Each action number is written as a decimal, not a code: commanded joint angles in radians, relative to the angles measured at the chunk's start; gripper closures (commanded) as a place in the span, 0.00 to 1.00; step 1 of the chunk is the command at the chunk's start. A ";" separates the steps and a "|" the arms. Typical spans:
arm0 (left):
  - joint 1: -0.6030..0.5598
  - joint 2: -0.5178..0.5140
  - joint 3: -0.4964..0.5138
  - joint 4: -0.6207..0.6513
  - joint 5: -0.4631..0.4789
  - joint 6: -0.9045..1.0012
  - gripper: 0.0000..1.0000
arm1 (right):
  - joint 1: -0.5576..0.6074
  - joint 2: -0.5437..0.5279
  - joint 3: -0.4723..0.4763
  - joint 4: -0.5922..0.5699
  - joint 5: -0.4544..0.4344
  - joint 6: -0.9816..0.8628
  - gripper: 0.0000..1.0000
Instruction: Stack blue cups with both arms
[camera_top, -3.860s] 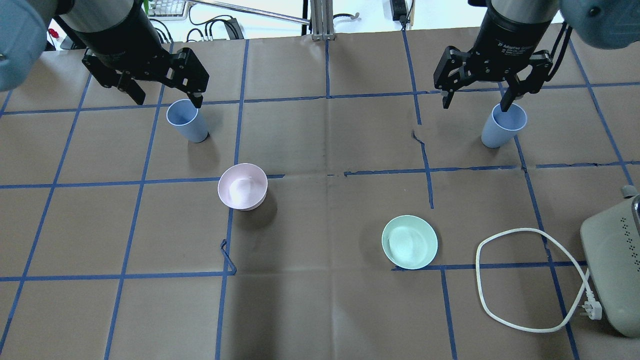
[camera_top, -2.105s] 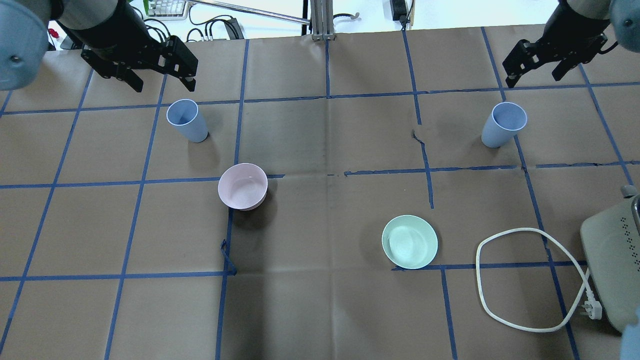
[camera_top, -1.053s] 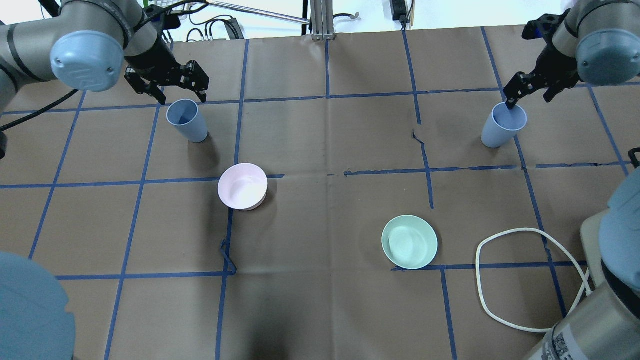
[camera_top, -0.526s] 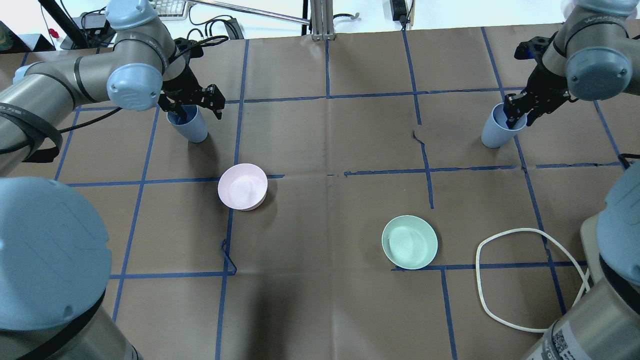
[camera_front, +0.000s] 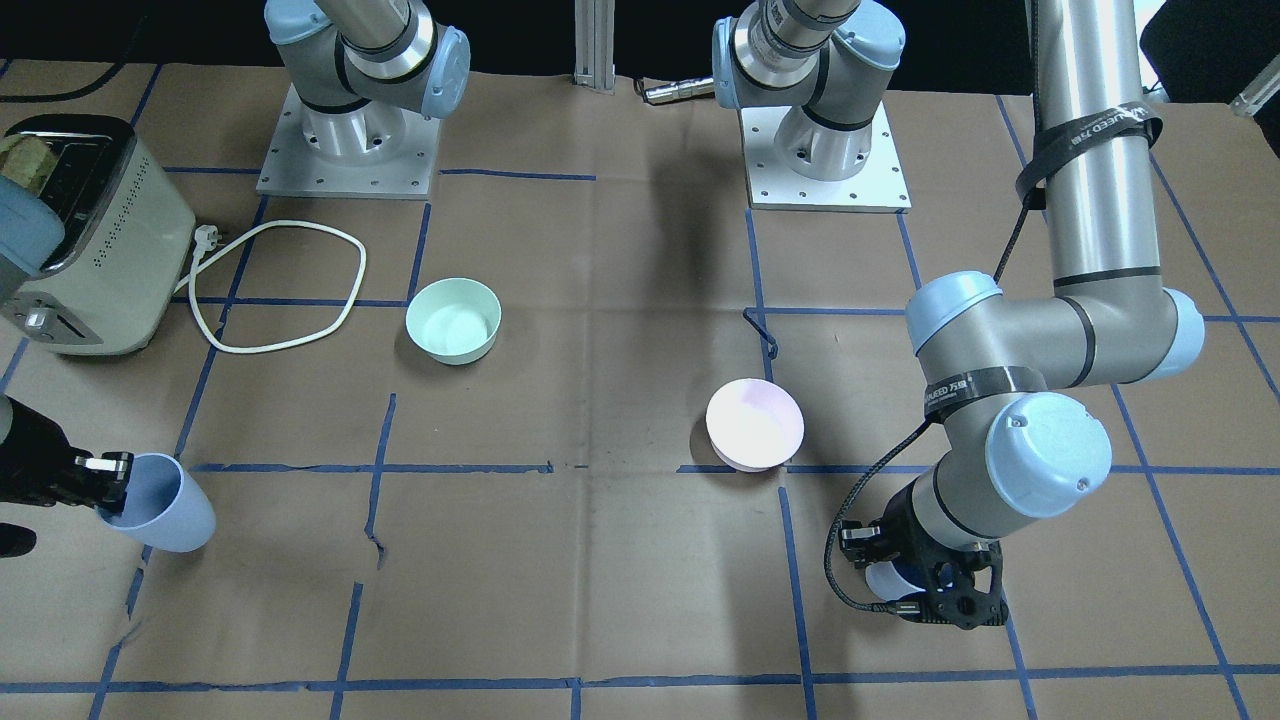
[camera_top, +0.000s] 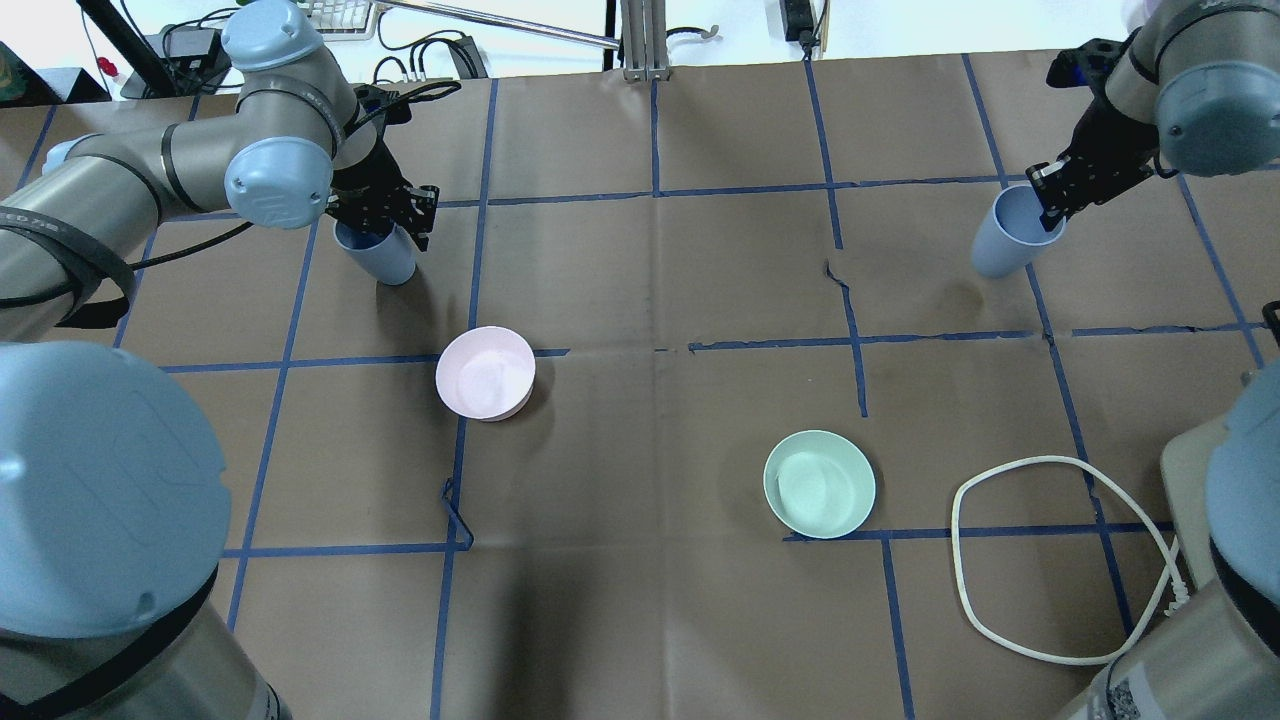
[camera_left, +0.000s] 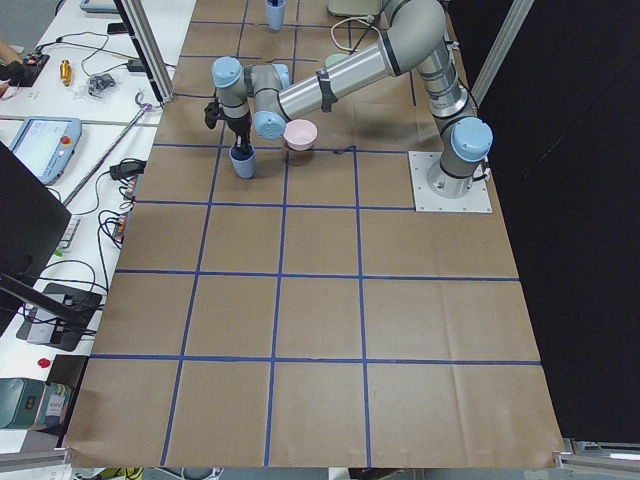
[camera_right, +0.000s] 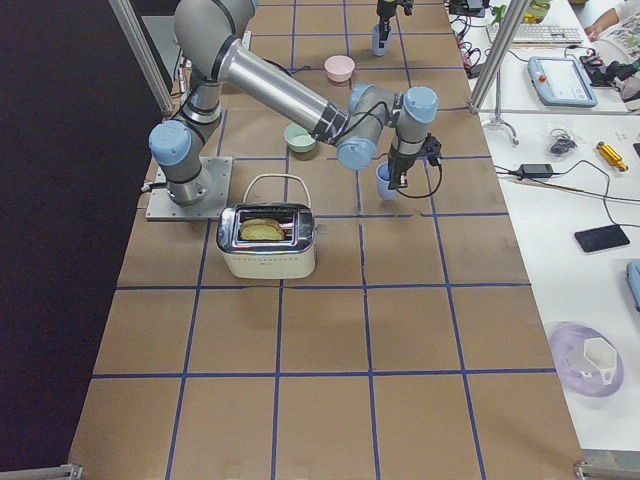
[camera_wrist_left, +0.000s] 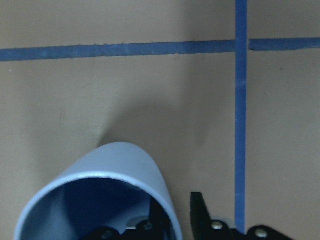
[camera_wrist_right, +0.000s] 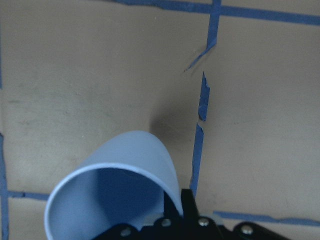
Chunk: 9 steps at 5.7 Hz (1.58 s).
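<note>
Cup (camera_top: 998, 250) in right claw (camera_top: 1045, 205) now off the table (camera_top: 650, 300), aslant.

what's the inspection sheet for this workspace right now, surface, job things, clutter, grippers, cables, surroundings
surface: table covered in brown paper, with a grid of blue tape that is torn in spots
job's things: left cup upright on the table; right cup tilted, seems raised
clutter: pink bowl, green bowl, toaster holding bread
grippers: left gripper jaws straddle the left cup's wall, cannot tell if clamped; right gripper jaws pinch the right cup's wall
cables: white cord looped beside the toaster
surroundings: bench with gadgets along the table's far side
</note>
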 joint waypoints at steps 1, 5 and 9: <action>-0.020 0.024 0.013 -0.017 0.031 -0.014 0.95 | 0.008 -0.124 -0.150 0.321 -0.003 0.023 0.92; -0.402 -0.041 0.176 -0.004 0.016 -0.615 0.95 | 0.040 -0.190 -0.139 0.498 0.011 0.158 0.92; -0.501 -0.098 0.158 0.051 0.045 -0.627 0.90 | 0.040 -0.193 -0.117 0.475 0.013 0.171 0.92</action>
